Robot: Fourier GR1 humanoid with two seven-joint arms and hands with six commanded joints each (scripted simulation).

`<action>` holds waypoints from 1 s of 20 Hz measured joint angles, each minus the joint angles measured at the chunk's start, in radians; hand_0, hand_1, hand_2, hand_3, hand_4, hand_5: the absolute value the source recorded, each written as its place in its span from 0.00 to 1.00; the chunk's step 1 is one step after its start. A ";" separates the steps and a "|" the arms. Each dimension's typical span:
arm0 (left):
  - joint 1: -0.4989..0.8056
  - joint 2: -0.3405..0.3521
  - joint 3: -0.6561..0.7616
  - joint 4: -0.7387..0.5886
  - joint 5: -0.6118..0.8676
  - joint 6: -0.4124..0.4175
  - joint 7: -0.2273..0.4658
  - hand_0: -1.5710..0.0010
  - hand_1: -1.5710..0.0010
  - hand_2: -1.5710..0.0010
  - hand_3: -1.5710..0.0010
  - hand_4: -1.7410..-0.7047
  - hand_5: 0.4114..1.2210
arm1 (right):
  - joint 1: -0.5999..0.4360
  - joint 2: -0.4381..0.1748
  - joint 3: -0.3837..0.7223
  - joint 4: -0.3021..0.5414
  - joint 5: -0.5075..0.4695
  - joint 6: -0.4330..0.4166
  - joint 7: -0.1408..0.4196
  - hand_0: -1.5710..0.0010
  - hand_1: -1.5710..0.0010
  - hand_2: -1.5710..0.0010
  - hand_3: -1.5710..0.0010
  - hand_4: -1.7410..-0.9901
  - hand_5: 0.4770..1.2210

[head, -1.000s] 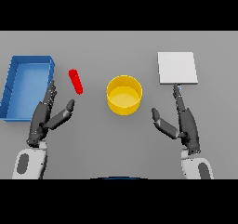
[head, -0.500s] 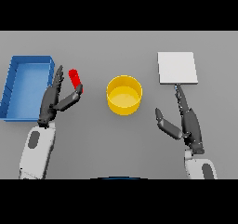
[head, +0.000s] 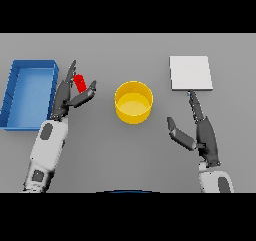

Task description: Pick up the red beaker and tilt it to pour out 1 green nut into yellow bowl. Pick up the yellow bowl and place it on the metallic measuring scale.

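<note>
Head view, nearest first: the right hand (head: 205, 135) sits at about four o'clock on the grey table (head: 100, 155), its fingers straight and spread, the thumb held out toward the left, holding nothing; its longest fingertip reaches up close to the near edge of the metallic measuring scale (head: 190, 73). At about eight o'clock the left arm comes up from the lower edge, and the left hand (head: 67, 95) stands open around the red beaker (head: 79, 82), fingers straight on the beaker's left side and the thumb stretched out on its right; whether they touch it cannot be told, and only the beaker's upper part shows between them. Near the centre, slightly toward the right of the beaker, the yellow bowl (head: 133, 102) rests upright on the table, well apart from both hands. Farther out, the blue tray (head: 12, 92) lies at ten o'clock just beside the left hand, and the scale lies flat at two o'clock.
</note>
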 measured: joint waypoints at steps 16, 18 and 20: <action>-0.174 -0.038 0.084 0.285 0.000 0.080 -0.232 0.17 0.16 0.16 0.23 0.13 0.87 | -0.009 0.000 -0.013 0.005 -0.013 -0.002 0.014 1.00 1.00 1.00 1.00 0.68 0.28; -0.183 -0.041 0.094 0.290 0.016 0.079 -0.215 0.11 0.10 0.10 0.15 0.08 0.88 | -0.019 0.006 -0.006 0.015 -0.001 -0.007 0.010 1.00 1.00 1.00 1.00 0.71 0.27; -0.184 -0.042 0.095 0.278 0.021 0.089 -0.201 0.07 0.07 0.07 0.10 0.05 0.89 | -0.030 0.009 -0.003 0.026 0.014 -0.017 0.020 1.00 1.00 1.00 1.00 0.74 0.26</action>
